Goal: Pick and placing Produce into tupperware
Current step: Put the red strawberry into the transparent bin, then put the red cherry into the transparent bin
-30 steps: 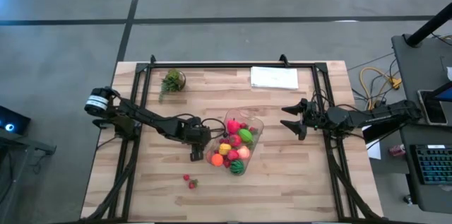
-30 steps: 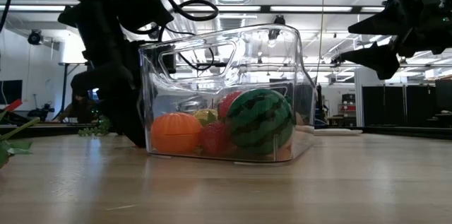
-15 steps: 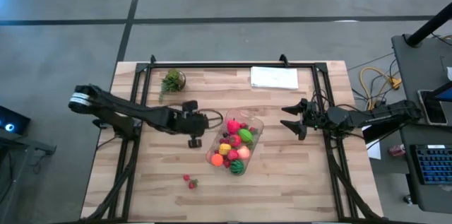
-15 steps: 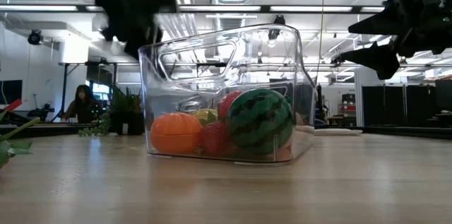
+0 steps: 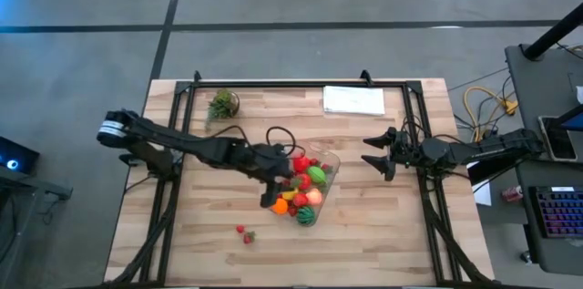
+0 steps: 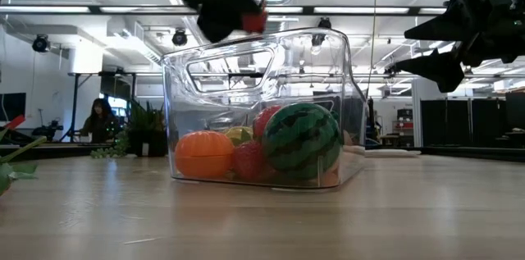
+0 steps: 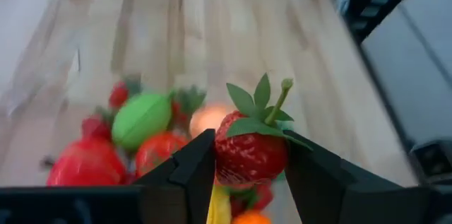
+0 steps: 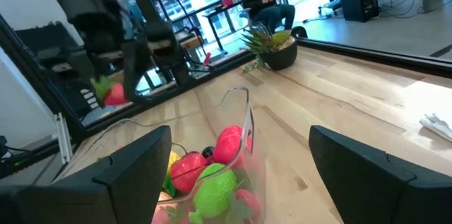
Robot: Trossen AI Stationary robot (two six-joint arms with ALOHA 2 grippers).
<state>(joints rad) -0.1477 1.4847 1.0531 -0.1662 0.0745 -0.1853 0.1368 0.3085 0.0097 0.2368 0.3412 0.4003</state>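
The left gripper (image 7: 244, 167) has its jaws clamped on a small red strawberry (image 7: 251, 155), which sits squarely between the two dark fingers (image 7: 194, 171) with its green leaves and stem sticking up past their tips. Directly beyond the jaws lies the rest of the produce (image 7: 141, 119): a green piece, several red ones and an orange one. Seen from above, this gripper (image 5: 278, 181) hangs over the near-left part of the clear tub (image 5: 328, 163), which stands in the middle of the worktop (image 5: 383, 234). From table height the strawberry (image 6: 253, 20) is held just above the tub's rim, with a small watermelon (image 6: 301, 139) and an orange (image 6: 205, 155) resting inside on the bottom. Two tiny red pieces (image 5: 244, 232) lie on the worktop, well apart from the tub. The right gripper (image 5: 378, 154) waits off to the tub's right, above the worktop, jaws apart and holding nothing. A white sheet (image 5: 353, 99) and a small potted plant (image 5: 221, 104) sit along the far edge.
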